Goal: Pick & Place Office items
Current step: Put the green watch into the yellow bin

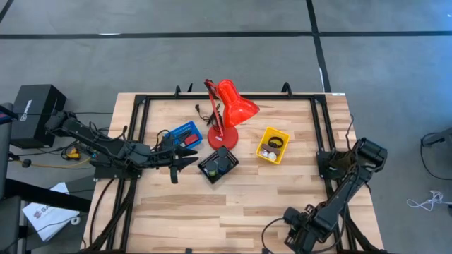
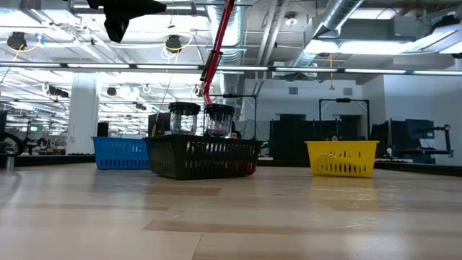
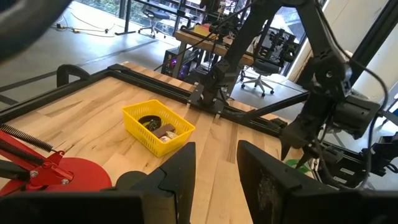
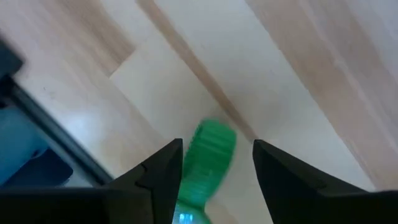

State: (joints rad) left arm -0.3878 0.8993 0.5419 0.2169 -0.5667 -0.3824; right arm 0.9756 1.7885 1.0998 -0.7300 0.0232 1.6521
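Observation:
A green cylinder (image 4: 210, 158) lies between the two fingers of my right gripper (image 4: 217, 165), which points down near the table's near right corner (image 1: 300, 227). The fingers stand apart, and a strip of table shows between the cylinder and one of them. In the high view the gripper hides the cylinder. My left gripper (image 3: 214, 174) hangs open and empty above the table (image 1: 185, 156), between the blue tray (image 1: 185, 130) and the black tray (image 1: 206, 172). Small dark items lie in the yellow tray (image 3: 138, 111). My right gripper has the green cylinder between its fingers, close against one finger (image 4: 168, 171), but I cannot tell whether it touches it. The fingers come from above, pointing down, and lie on either side of the cylinder's long sides.
A red desk lamp (image 1: 229, 109) stands at the middle far side, its base between the blue and black trays. The yellow tray (image 1: 284, 149) sits right of it. A black frame rail (image 1: 233, 97) borders the table. Bare wood lies along the near half (image 1: 212, 212).

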